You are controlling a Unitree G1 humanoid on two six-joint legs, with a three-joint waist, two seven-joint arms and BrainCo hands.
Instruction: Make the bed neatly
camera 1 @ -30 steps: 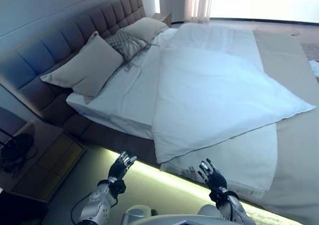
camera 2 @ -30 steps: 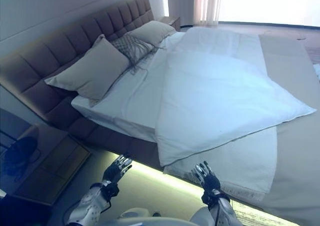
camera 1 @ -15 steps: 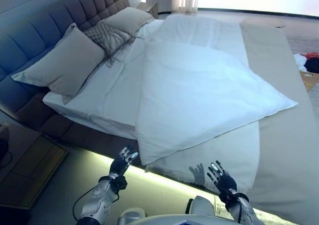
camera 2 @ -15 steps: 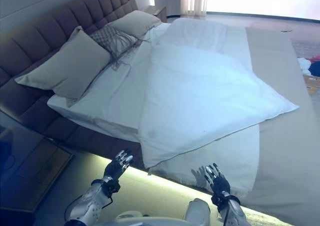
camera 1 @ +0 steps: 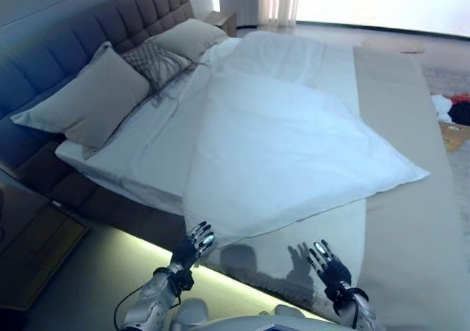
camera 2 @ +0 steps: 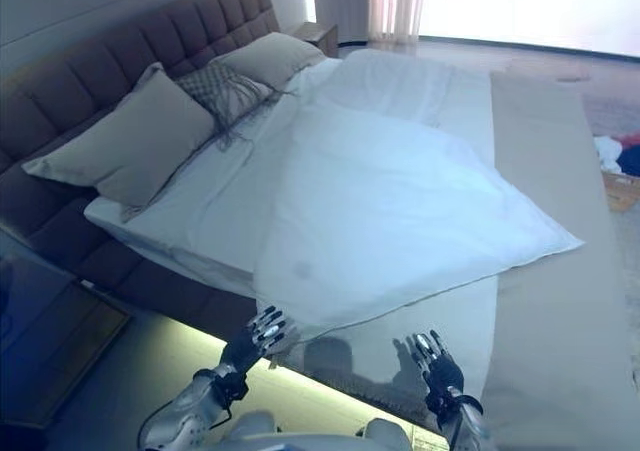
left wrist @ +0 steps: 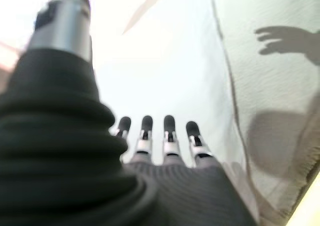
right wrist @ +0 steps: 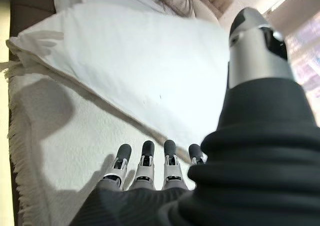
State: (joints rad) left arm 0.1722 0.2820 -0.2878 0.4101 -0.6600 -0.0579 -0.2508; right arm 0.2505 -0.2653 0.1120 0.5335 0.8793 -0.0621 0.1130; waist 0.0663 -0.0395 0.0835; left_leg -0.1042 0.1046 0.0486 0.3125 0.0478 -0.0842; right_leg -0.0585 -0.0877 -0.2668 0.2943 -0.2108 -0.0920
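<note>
White duvet (camera 1: 286, 147), skewed across bed (camera 1: 411, 221): soft, light, likely slippery; my left hand (camera 1: 192, 246) and right hand (camera 1: 330, 266), both splayed and empty, should pinch its near corner

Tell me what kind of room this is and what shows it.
A bedroom, possibly a hotel room. A wide bed with a tufted headboard, pillows propped against it, a white duvet lying askew, and a nightstand beside the bed. Both hands, left hand and right hand, hover open at the bedside.

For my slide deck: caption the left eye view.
Both open hands, left and right, reach toward the skewed white duvet on the bed.
</note>
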